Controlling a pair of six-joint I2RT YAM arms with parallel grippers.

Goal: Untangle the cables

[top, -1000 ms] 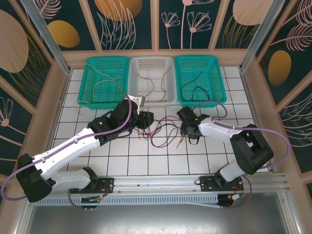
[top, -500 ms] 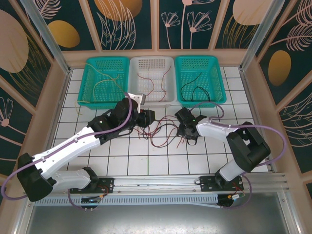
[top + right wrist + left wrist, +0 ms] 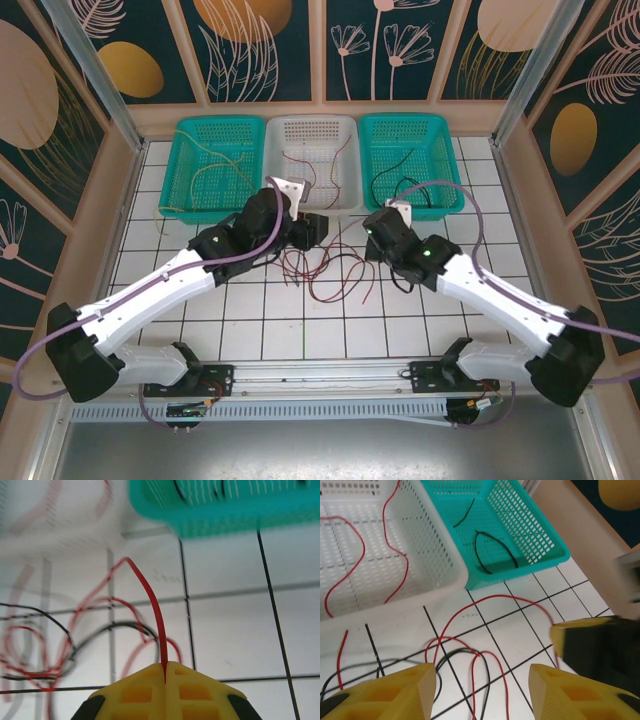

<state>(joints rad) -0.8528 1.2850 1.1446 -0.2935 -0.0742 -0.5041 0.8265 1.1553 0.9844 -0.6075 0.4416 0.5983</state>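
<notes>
Here, on white tiled table [image 3: 250, 322], right gripper [image 3: 165, 668] pinches red cable [image 3: 150, 596]; left gripper [image 3: 480, 680] gapes.

Right claw [image 3: 165, 669] now clamped on red cable [image 3: 150, 596], moved farther out, left claw [image 3: 480, 682] wider.

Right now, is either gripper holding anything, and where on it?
Right gripper is shut on a red cable, pinched between its fingertips; whether at the cable's end is hidden. Left gripper is open, holding nothing.

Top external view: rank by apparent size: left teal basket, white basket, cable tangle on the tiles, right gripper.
1. left teal basket and white basket: look alike, not ranked apart.
2. cable tangle
3. right gripper
</notes>
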